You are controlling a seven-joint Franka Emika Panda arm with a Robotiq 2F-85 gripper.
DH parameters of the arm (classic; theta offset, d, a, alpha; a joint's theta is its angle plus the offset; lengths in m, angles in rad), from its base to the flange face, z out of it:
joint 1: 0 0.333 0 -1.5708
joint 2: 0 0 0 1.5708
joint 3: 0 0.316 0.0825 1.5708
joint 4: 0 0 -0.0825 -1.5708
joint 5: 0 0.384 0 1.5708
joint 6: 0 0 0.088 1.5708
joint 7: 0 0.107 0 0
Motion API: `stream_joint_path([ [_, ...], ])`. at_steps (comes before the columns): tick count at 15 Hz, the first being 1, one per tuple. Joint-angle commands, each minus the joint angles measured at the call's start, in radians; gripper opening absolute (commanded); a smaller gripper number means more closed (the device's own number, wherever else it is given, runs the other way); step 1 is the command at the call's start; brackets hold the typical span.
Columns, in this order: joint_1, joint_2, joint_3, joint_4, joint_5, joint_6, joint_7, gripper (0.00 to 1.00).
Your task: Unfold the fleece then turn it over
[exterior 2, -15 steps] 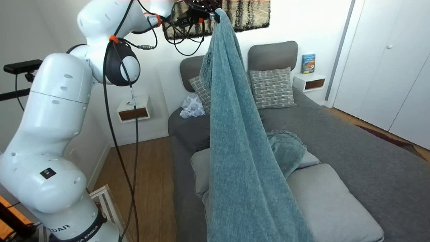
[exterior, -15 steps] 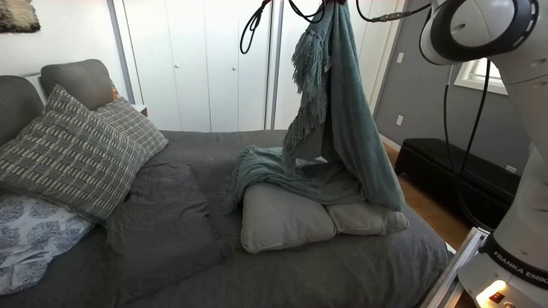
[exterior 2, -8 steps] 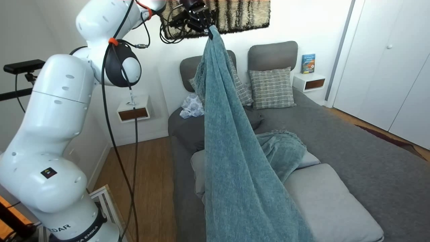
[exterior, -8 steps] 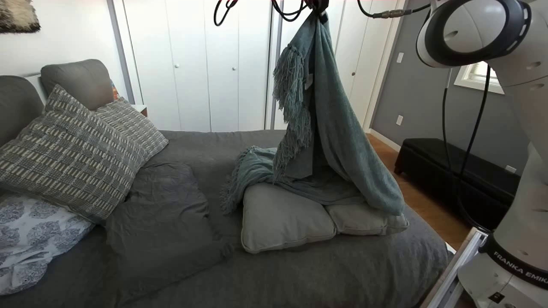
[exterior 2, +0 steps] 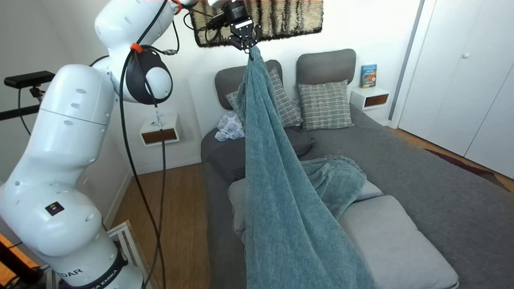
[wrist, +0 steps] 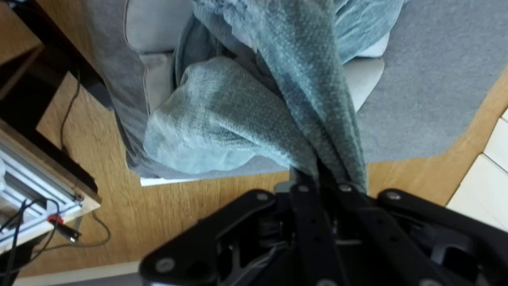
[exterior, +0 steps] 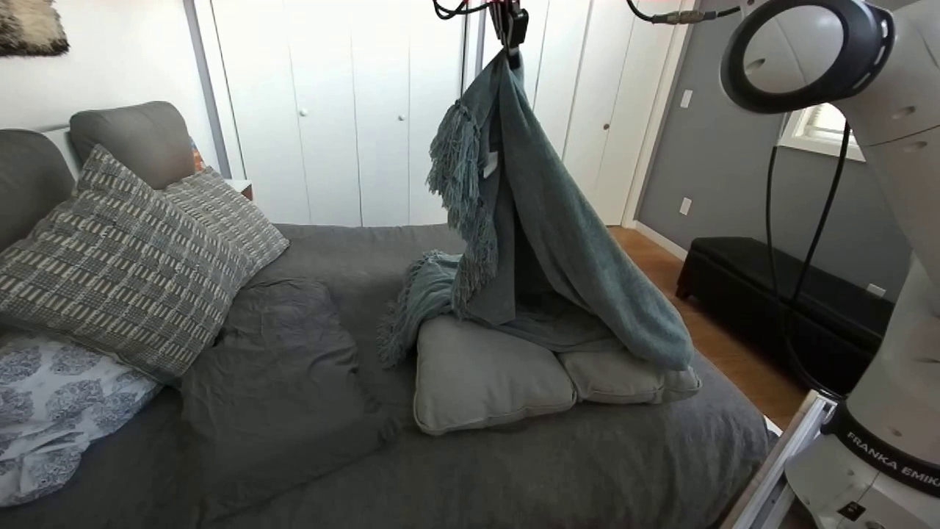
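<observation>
The grey-teal fleece [exterior: 580, 242] hangs from my gripper [exterior: 512, 59] in a tall tent shape. My gripper is shut on its gathered top edge, high above the bed. Fringe hangs on the headboard side, and a small pale tag shows near it. The lower part lies in folds over light grey pillows [exterior: 485, 382]; another fringed end rests on the bed beyond them. In an exterior view the fleece [exterior 2: 289, 200] falls as a long sheet below my gripper [exterior 2: 250, 55]. In the wrist view the fleece [wrist: 238, 115] runs into the fingers [wrist: 321, 178]; the fingertips are partly hidden by cloth.
The dark grey bedspread [exterior: 514, 470] covers the bed. Patterned pillows [exterior: 132, 264] and a dark crumpled cloth [exterior: 279, 367] lie toward the headboard. A shaggy wall hanging [exterior 2: 289, 20] is behind my gripper. A black bench [exterior: 778, 308] stands past the bed's foot.
My gripper has come down and moved toward the headboard, still holding the fleece. The hanging fringe has shifted that way and the cloth slants more. The lower folds on the pillows have stayed nearly the same.
</observation>
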Motion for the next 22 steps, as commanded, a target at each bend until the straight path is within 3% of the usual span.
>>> stream_joint_path([
  [1,0.014,-0.002,-0.068,-0.007,0.073,0.025,0.01,0.06],
  [7,0.001,0.011,-0.077,-0.008,0.097,0.039,0.03,0.01],
  [10,-0.053,0.06,-0.077,-0.005,0.177,0.062,0.036,0.01],
  [14,-0.128,0.133,-0.068,0.009,0.298,0.007,0.048,0.01],
  [22,-0.278,0.202,-0.158,0.021,0.299,-0.118,0.169,0.01],
])
